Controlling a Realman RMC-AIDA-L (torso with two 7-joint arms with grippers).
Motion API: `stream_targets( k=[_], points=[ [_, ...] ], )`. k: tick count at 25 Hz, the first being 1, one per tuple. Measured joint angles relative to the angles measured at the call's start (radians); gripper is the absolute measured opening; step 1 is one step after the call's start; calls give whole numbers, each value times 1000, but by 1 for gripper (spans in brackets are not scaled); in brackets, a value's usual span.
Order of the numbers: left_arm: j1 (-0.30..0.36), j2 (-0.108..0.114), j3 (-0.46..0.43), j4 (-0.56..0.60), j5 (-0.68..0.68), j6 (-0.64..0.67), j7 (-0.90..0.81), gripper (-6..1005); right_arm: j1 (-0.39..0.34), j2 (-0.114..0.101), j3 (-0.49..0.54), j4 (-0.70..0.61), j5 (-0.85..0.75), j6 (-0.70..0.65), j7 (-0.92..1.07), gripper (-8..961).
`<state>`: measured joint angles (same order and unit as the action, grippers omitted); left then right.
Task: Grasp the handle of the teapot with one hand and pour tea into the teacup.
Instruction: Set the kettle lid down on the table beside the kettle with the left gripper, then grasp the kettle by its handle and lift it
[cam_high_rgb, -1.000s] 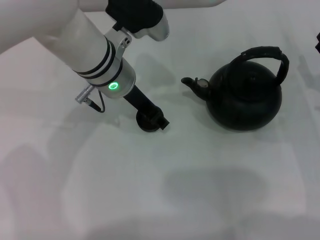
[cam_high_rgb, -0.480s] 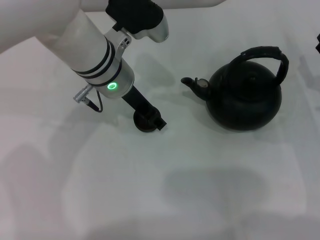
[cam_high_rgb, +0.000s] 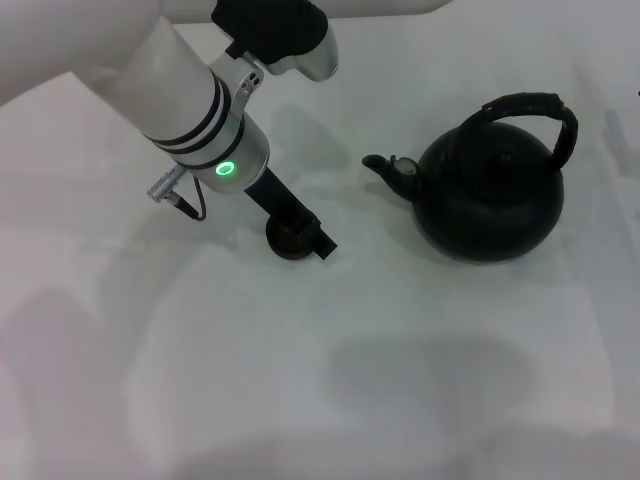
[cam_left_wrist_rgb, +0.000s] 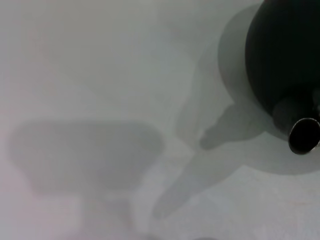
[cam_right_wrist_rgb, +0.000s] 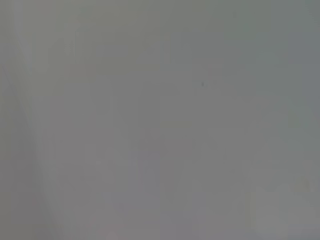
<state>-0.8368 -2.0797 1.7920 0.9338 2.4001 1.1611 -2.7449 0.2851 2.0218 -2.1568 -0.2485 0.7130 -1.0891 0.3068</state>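
The round matte black teapot (cam_high_rgb: 490, 195) stands on the white table at the right, its spout (cam_high_rgb: 385, 165) pointing left. Its arched black handle (cam_high_rgb: 530, 105) is upright and free. The left wrist view shows the teapot body (cam_left_wrist_rgb: 285, 50) and the black spout tip (cam_left_wrist_rgb: 303, 135). The small black teacup (cam_high_rgb: 283, 243) sits left of the spout, at table level. My left gripper (cam_high_rgb: 300, 238) reaches down from the upper left and is opening at the teacup. My right gripper is out of view, and the right wrist view shows only plain grey surface.
The white table (cam_high_rgb: 400, 380) spreads around both things. My left arm (cam_high_rgb: 190, 100), white with a green light, crosses the upper left of the head view. A small cable connector (cam_high_rgb: 170, 190) hangs from it.
My left gripper and the teacup have shifted slightly to the left together. The teapot has not moved.
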Motion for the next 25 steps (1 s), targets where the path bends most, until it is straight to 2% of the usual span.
stream_targets(
  k=[5, 11, 20, 25],
  points=[
    [15, 0, -9, 45, 1, -10, 0, 876, 0, 0, 0, 0, 0, 0, 0, 873],
    [114, -2, -12, 221, -9, -71, 103, 876, -1, 0, 0, 0, 0, 0, 0, 872],
    [141, -1, -15, 269, -30, -126, 132, 875, -3, 0, 0, 0, 0, 1, 0, 872],
    [218, 0, -76, 329, -100, -222, 180, 874, -5, 0, 0, 0, 0, 1, 0, 872]
  ],
)
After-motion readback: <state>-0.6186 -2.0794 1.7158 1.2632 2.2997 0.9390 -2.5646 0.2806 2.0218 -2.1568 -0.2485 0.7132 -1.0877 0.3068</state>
